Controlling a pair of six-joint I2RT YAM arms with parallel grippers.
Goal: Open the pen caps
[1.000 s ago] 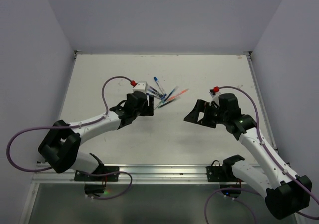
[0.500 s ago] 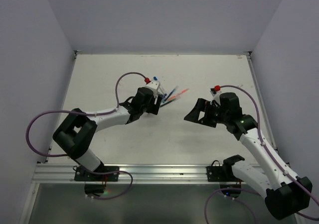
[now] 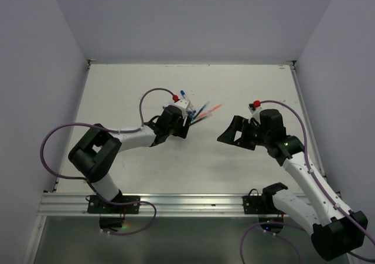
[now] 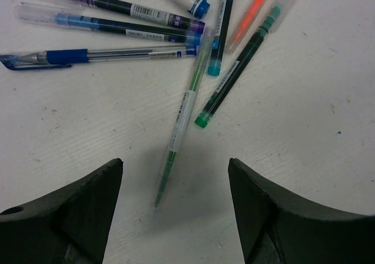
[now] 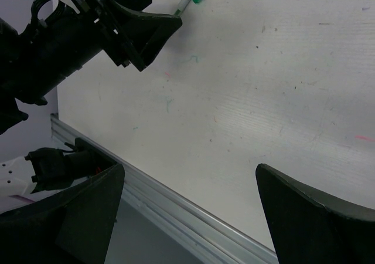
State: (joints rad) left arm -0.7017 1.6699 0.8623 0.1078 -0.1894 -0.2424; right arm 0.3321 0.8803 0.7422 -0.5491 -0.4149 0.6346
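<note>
Several pens (image 4: pixel 176 29) lie fanned on the white table, just ahead of my left gripper (image 4: pixel 174 164). A thin green pen (image 4: pixel 183 114) points its bare tip into the gap between the open jaws. Beside it lies a dark pen with a green end (image 4: pixel 202 121). At the left, a blue pen wears a blue clipped cap (image 4: pixel 14 60). An orange pen (image 4: pixel 252 17) lies top right. From above, the left gripper (image 3: pixel 179 124) hovers at the pile's near-left edge (image 3: pixel 199 112). My right gripper (image 3: pixel 229 134) stands wide open and empty, to the right of the pile.
A pen's blue end (image 3: pixel 183 93) lies at the back of the pile. The metal rail of the table's near edge (image 5: pixel 176 211) crosses the right wrist view. The left gripper's fingers (image 5: pixel 140 29) show in the right wrist view. Side walls enclose the table.
The left arm has swung right and forward, up to the pens, and its jaws have narrowed slightly. The right arm has not moved.
</note>
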